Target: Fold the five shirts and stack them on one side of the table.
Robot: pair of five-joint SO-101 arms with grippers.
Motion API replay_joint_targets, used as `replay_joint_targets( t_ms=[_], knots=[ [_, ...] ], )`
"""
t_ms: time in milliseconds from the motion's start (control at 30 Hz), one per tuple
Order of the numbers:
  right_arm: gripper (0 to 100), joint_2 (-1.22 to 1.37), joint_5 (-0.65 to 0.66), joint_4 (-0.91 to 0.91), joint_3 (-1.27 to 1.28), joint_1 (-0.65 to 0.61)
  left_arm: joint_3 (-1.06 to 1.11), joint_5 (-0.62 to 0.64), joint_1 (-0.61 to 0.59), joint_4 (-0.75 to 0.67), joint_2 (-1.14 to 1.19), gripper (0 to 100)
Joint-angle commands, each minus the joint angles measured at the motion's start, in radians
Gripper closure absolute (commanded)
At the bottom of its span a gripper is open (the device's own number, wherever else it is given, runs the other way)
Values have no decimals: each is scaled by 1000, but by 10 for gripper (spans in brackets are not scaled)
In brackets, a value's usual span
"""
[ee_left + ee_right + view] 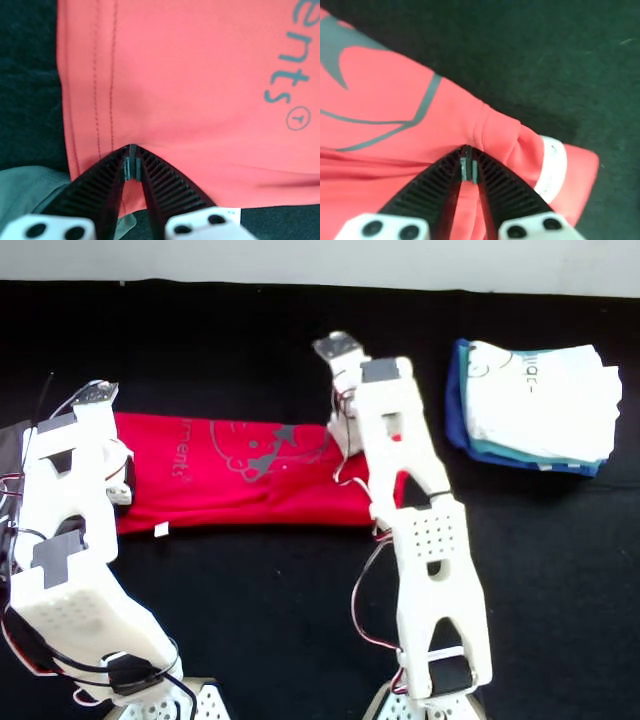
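At the lower middle of the left wrist view, the left tool point(131, 161) has its black ribbed jaws closed to a point, pinching the stitched end of a red shirt point(175, 75) of soft fabric with grey print; a piece of grey cloth point(25, 192) lies just beside that end, at the lower left of the frame; in the right wrist view the right tool point(468, 165) is likewise closed, nipping a bunched fold of the same garment near a white band point(552, 165); from the high view, the red shirt lies folded into a long strip across the middle of the black tabletop point(250, 620), with one white arm at each end; well apart, at the upper right, sits a stack of folded shirts point(535, 405), white on top, teal and blue beneath.
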Motion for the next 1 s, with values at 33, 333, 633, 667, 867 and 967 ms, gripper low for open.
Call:
replay_joint_targets(
  t_ms=[33, 333, 633, 667, 867, 967],
  knots=[
    [991, -41, -8, 45, -84, 70, 8, 8, 12, -12, 7, 991],
    [991, -309, -100, 231, -420, 96, 8, 8, 22, -12, 7, 991],
    [991, -834, -126, 226, 355, 88, 1, 6, 24, -17, 5, 987],
    [991, -900, -121, 217, 489, 88, 1, 6, 24, -12, 1, 986],
    [991, -1190, -120, -170, 1276, 145, -96, 8, 51, 132, -107, 985],
    [991, -1316, -109, -271, 1555, 159, -196, 2, 38, 193, -159, 892]
  ],
)
